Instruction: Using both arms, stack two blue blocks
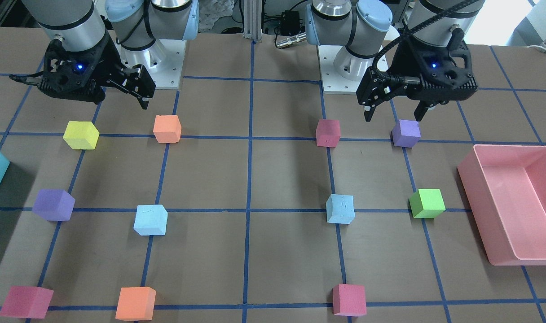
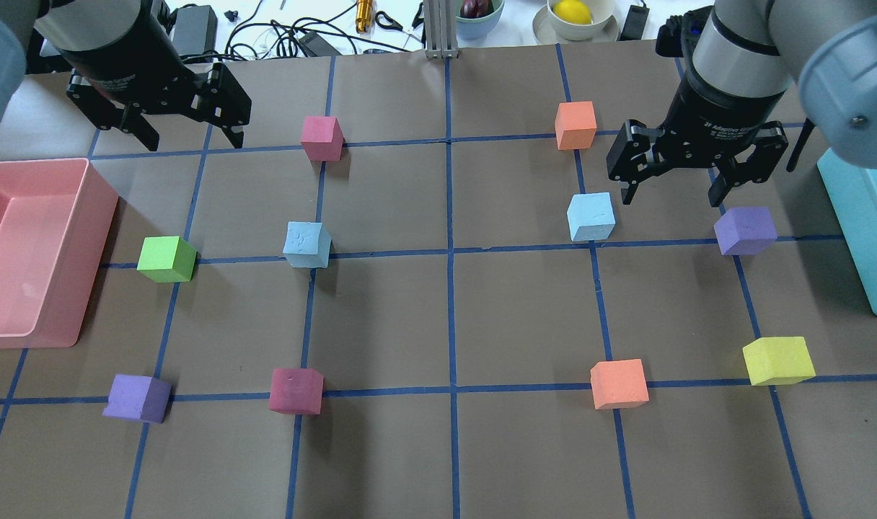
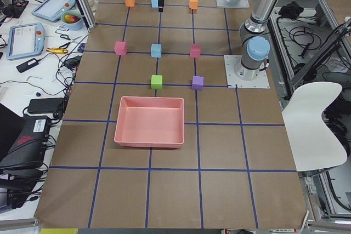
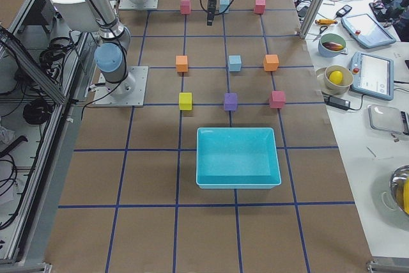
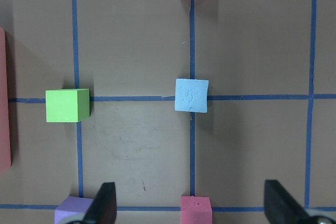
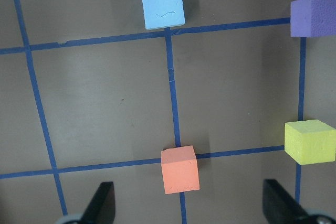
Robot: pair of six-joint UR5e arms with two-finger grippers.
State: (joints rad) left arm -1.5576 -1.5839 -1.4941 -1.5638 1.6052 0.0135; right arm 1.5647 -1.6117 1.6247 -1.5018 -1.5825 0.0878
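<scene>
Start of stacking, nothing gripped. Spread wide, empty above the table (image 2: 518, 324): left claw (image 2: 192, 137), right claw (image 2: 673, 198). Well apart on it: left blue block (image 2: 307, 244), right blue block (image 2: 591, 216). Next, probably – lowering onto one block
</scene>
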